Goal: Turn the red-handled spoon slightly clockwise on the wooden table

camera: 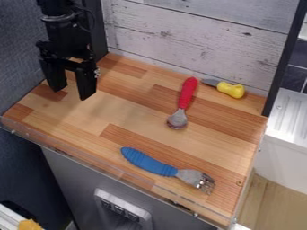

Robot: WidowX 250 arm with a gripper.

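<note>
At the left, over the back left part of the wood-patterned countertop (129, 114), a black two-finger gripper (72, 91) pointing down, with fingers spread apart and well clear of the cutlery. Nearest the front edge, a blue-handled fork (157, 167), lying slantwise, with its long axis from upper left to lower right and its tines toward the lower right. In the right half, farther back, a red-handled spoon (184, 99), steeply laid, leaning a little to the right at the top, with its bowl toward the front. Just right of the spoon's handle, near the white plank backboard (198, 40), a yellow-handled knife (231, 89), with its blade toward the left and slightly back. Counted left to right: one fork, one spoon, one knife. On the fork, a thick, ridged blue handle and a shiny metal head with short tines; on the spoon, a smooth, long red handle and a rounded metal bowl; on the knife, a stubby, bulging yellow handle and a short grey blade.
</note>
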